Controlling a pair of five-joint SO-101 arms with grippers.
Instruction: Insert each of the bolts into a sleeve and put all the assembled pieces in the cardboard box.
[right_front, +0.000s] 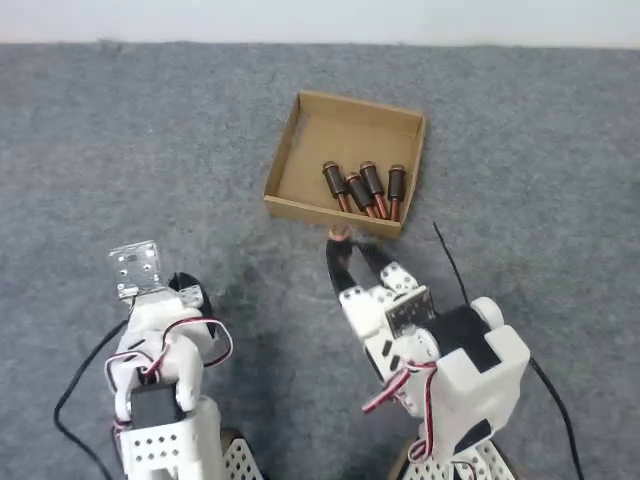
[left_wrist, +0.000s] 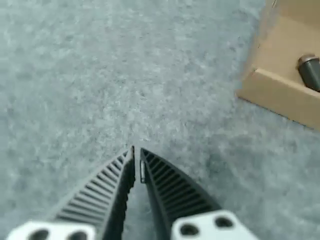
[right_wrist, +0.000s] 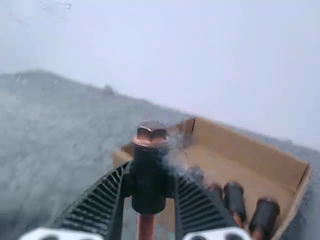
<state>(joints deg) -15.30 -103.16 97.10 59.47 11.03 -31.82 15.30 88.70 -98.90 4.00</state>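
**Q:** Four assembled pieces (right_front: 365, 190) lie side by side in the cardboard box (right_front: 283, 150). A fifth, a sleeved bolt (right_wrist: 148, 182), is clamped by its dark sleeve between the right arm's jaws, just outside the box's near wall, with the copper head (right_wrist: 151, 134) pointing toward the box. What could spoil the drop?

**A:** Most likely that wall. The head sits close to the cardboard rim, so a low approach could catch it. That might shove the box across the grey counter (left_wrist: 100, 75) or push the bolt back out of its sleeve.

**Q:** And if the jaws part too early?

**A:** The piece would probably land on the counter, short of the box. The grip also appears to be on the sleeve alone, so a steep tilt might let the bolt slide free.

**Q:** Is there room inside?

**A:** The four pieces crowd the near side. A release over them could leave the fifth perched on top, while bare cardboard lies behind and beside them.

**Q:** And the left arm?

**A:** The left arm's jaws are closed to a thin slit and hold nothing. They hang over bare counter, apart from the box.
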